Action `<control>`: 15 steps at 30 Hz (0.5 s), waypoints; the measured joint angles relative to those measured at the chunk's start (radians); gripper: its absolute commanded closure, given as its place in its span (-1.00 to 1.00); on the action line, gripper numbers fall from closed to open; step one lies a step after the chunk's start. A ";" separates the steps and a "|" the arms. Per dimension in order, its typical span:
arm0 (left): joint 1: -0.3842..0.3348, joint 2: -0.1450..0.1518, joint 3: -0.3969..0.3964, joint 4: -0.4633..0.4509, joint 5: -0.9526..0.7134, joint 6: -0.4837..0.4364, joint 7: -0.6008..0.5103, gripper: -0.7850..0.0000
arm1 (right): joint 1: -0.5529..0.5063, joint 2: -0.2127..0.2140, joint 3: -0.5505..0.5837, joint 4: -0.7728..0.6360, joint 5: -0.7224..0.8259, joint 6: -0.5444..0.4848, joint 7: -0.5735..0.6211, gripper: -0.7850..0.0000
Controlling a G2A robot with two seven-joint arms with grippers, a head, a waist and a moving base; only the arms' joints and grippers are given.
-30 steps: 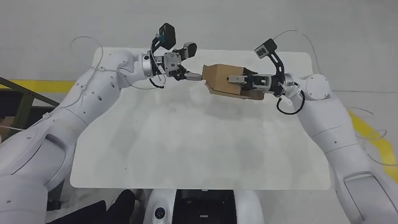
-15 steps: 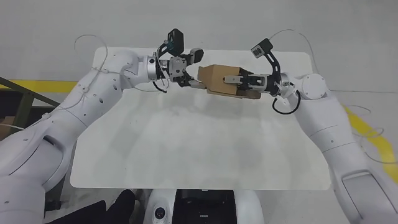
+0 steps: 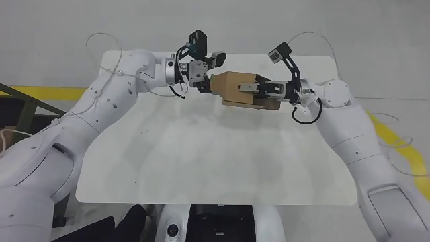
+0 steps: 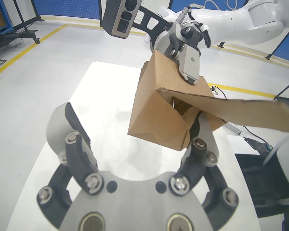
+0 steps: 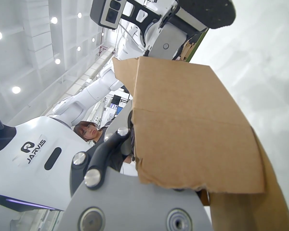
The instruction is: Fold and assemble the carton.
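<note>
Moved: left hand [image 4: 134, 116] has closed in on brown corrugated cardboard carton [image 3: 235, 87]; wide open, empty, one finger at loose flap [image 4: 231, 111]. Right hand [image 3: 255, 87] clamps carton wall, aloft over white worktop [image 3: 201, 168]. Risk: a push may twist the carton from this grip or crease the flap.

Two white arms meet at a brown cardboard carton [image 3: 232, 86]. The right gripper [image 3: 250, 87] is clamped on the carton's top wall. The left gripper [image 3: 207, 85] sits at the carton's open end, fingers spread wide, one finger [image 4: 200, 131] beneath the raised flap.
</note>
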 measured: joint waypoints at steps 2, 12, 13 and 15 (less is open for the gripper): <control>0.003 -0.002 -0.007 0.004 0.004 0.000 0.007 -1.00 | -0.001 0.001 0.004 0.003 0.001 -0.001 -0.001 1.00; 0.057 0.035 -0.105 0.042 0.029 0.000 0.078 -1.00 | -0.002 0.009 0.041 0.053 -0.056 -0.023 -0.052 1.00; 0.064 0.040 -0.113 0.039 0.024 0.000 0.081 -1.00 | -0.003 0.010 0.043 0.053 -0.070 -0.025 -0.064 1.00; 0.078 0.054 -0.133 0.020 0.015 0.000 0.087 -1.00 | -0.003 0.013 0.048 0.058 -0.116 -0.025 -0.101 1.00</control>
